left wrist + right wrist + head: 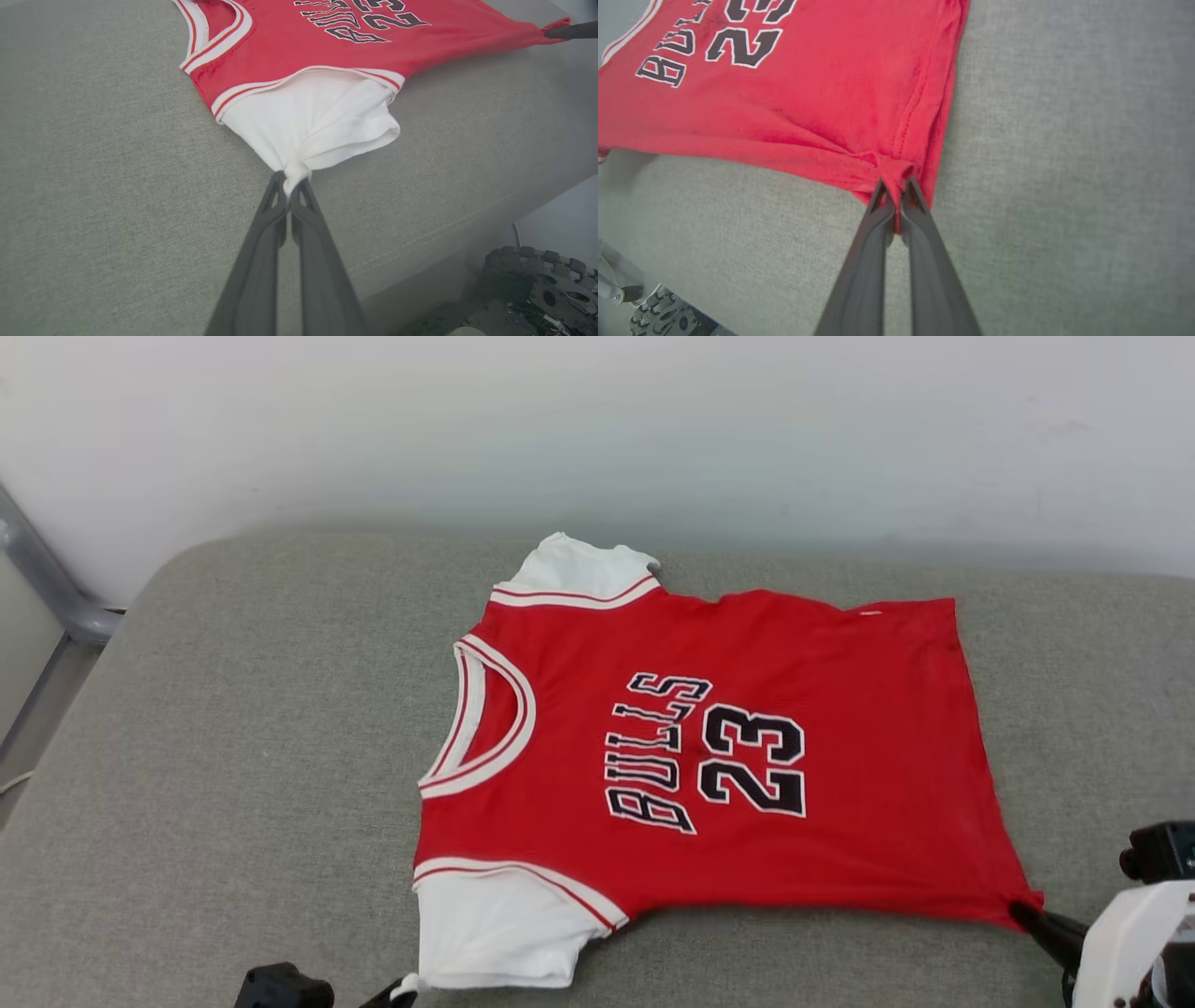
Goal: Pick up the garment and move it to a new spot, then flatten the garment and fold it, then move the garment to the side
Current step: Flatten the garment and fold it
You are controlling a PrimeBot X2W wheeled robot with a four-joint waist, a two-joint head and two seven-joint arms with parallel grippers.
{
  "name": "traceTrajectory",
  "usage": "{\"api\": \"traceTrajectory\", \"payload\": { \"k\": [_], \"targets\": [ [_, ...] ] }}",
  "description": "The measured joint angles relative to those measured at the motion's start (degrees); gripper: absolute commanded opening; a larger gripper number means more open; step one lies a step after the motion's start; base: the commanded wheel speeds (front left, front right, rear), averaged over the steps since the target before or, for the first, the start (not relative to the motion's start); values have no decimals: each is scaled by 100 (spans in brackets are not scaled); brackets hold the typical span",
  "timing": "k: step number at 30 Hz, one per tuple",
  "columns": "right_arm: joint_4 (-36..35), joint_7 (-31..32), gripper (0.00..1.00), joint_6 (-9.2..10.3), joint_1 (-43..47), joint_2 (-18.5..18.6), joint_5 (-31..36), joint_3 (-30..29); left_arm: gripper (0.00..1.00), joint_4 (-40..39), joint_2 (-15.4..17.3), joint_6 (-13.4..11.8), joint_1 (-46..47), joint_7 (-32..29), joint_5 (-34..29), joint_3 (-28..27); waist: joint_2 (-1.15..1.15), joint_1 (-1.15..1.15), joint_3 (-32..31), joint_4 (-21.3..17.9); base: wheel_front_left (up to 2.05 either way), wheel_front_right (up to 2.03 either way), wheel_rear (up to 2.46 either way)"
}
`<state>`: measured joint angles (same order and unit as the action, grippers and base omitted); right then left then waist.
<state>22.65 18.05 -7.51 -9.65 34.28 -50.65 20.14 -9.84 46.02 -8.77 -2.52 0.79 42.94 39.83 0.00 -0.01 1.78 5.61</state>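
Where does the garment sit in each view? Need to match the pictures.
Head view: the garment lies centre-right on the grey cushion, collar to the picture's left.
Left wrist view: top centre, its white sleeve pinched by the left gripper.
Right wrist view: upper left, a red hem corner pinched by the right gripper.
Shared landmark: the "23" print, seen in all three.
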Motion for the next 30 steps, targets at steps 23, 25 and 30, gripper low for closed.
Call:
{"api": "traceTrajectory", "payload": {
  "k": [23,25,30],
  "targets": [
    [-1701,1191,0,0,831,-179,149,-1373,0,-512,447,191,669,-318,-91,-265,0,2,146,-108,0,0,0],
    [-1728,1268,0,0,675,-255,248,-1470,0,-421,433,270,927,-375,-129,-298,0,2,254,-137,0,0,0],
    [-1681,1481,0,0,280,-394,582,-1580,0,-76,247,434,1552,-528,-179,-335,0,2,554,-210,0,0,0]
  ]
}}
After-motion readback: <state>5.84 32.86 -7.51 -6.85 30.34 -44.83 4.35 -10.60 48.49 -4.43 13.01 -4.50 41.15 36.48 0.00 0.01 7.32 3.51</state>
